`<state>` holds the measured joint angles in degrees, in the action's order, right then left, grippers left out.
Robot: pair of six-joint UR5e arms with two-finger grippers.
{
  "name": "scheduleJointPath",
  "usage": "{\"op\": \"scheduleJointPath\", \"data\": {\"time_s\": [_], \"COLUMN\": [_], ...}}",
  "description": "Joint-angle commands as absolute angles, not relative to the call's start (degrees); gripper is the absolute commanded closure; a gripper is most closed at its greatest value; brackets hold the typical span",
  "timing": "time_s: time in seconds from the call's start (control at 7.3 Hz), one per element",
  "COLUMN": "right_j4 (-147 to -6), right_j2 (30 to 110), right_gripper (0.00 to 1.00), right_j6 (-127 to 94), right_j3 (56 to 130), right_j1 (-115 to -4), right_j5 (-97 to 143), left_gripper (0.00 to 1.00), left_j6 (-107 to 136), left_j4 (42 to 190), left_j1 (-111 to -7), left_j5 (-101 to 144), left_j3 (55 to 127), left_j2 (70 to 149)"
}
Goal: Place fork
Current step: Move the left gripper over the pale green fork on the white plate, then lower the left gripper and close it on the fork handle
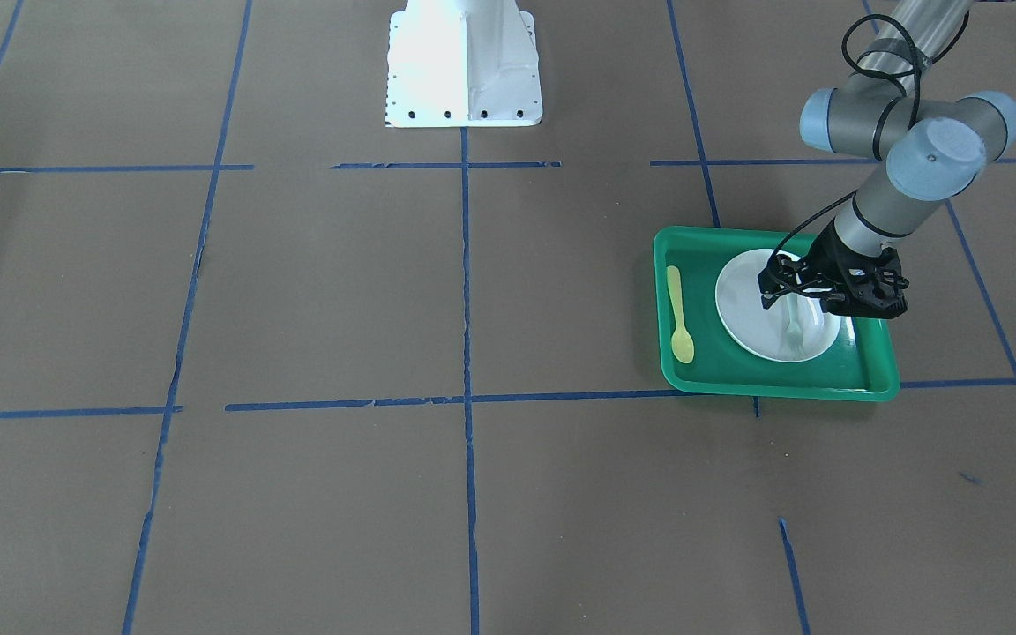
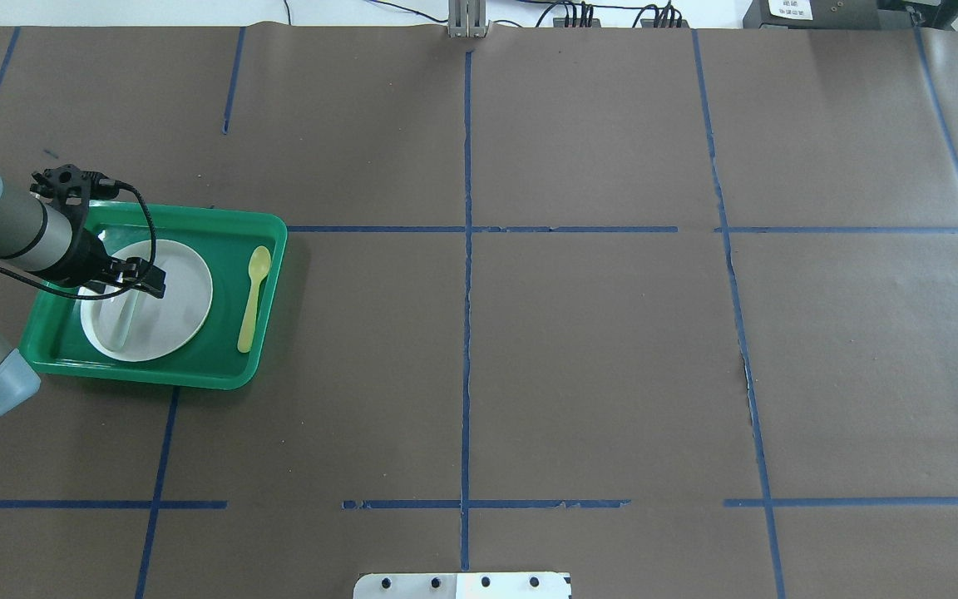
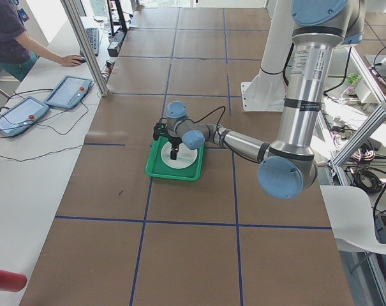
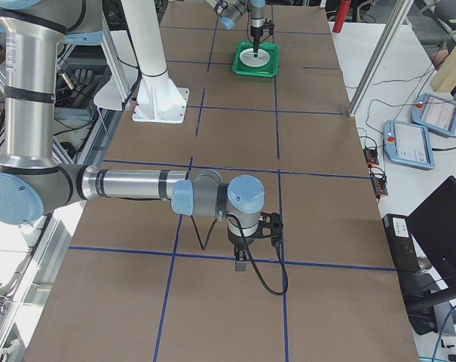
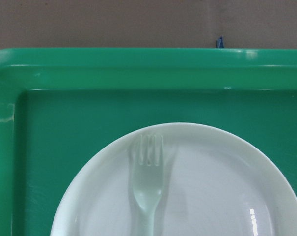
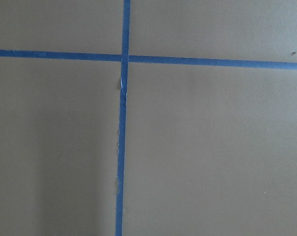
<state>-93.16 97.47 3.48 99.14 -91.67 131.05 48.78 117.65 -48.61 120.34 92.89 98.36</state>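
- The left arm's black two-finger gripper (image 1: 790,295) hangs pointing down over the round white plate (image 5: 227,187). The wrist view shows no fingertips, but in the outside views the jaws stand wide and have no hold yet; I cannot tell whether they have started to close.
- The small pale, slightly translucent plastic fork (image 5: 149,182) lies flat on that plate. Its tines sit near the plate's rim, pointing at the tray wall on the operators' side. Its handle runs back under the gripper and out of the wrist view's lower edge.
- Because the jaws stand low over the fork, I judge the grasp to be just beginning. The jaws should go down around the fork's handle and close on it without shifting the plate.
- The plate sits in a green rectangular plastic tray (image 5: 138,69). A yellow plastic spoon (image 1: 679,317) lies in the tray beside the plate, apart from it, on the side towards the table's middle.
- The right arm's gripper (image 4: 243,260) is well apart over the brown paper-covered table (image 1: 473,291). It is empty; whether it is open or closed cannot be made out.
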Motion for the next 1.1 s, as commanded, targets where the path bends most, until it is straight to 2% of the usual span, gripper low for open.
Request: {"op": "scheduleJointPath", "data": {"time_s": [0.0,0.27,0.55,0.68,0.96], "right_j4": [-93.2,-93.2,-93.2,-93.2,-93.2], "right_j2": [97.5,97.5,97.5,97.5,97.5], "right_gripper": [0.0,0.0,0.0,0.0,0.0], "right_j6": [3.4,3.4,3.5,3.5,3.5], "right_j3": [99.1,99.1,99.1,99.1,99.1], "right_j1": [-91.7,-91.7,-91.7,-91.7,-91.7], "right_j5": [131.0,131.0,131.0,131.0,131.0], "left_gripper": [0.17,0.22,0.35,0.49,0.85], "left_j6": [48.7,48.5,48.4,48.5,48.7], "left_j4": [117.7,117.7,117.8,117.8,117.8], "left_j1": [-48.3,-47.8,-47.7,-47.7,-47.8], "left_j5": [120.4,120.4,120.4,120.4,120.5], "left_j3": [92.0,91.5,91.1,91.2,91.8], "left_j2": [98.5,98.5,98.6,98.6,98.5]}}
